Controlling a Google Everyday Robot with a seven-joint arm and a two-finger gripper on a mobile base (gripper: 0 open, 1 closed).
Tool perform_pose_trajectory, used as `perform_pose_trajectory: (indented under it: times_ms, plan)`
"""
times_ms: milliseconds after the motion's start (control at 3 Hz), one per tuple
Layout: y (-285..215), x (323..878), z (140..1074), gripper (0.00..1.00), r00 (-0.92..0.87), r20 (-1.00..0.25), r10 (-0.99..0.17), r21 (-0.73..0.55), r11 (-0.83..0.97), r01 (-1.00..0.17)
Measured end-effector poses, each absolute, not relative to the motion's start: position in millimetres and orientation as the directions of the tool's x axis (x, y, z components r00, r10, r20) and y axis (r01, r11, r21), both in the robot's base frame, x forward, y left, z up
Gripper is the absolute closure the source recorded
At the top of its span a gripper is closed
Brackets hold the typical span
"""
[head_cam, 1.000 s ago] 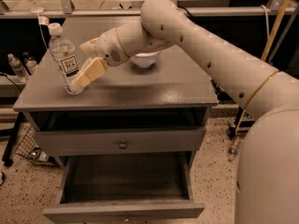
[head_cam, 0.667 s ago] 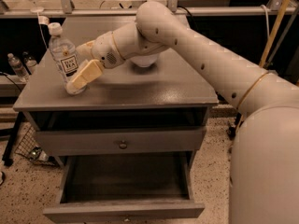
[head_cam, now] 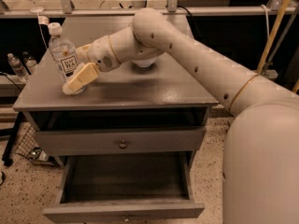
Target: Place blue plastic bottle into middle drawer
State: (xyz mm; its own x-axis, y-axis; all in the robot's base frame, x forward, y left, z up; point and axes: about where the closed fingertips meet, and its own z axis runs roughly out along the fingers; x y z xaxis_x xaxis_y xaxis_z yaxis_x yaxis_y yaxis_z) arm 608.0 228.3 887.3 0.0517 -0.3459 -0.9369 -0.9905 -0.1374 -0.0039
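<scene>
At the desk's [head_cam: 163, 91] 9 o'clock side the pincer [head_cam: 73, 86] meets the bottle [head_cam: 62, 55], light, slippery and crushable; I cannot tell its grip, and the labelled waist looks safest.

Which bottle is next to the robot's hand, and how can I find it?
Find the grey wooden cabinet; on its flat top, look at the left side. There stands a tall clear plastic bottle with a white screw cap, the robot's cream gripper at its base. Unlike the round white bowl nearby, it is tall and see-through, with a white label reading TEA.
</scene>
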Motion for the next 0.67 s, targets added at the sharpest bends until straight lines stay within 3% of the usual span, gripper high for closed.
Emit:
perform_pose_trajectory:
  times_ms: [667]
  plan:
    - [235.3, 605.7, 883.1, 0.27, 0.047, -0.945, -0.324, 0.002, -0.15, -0.989]
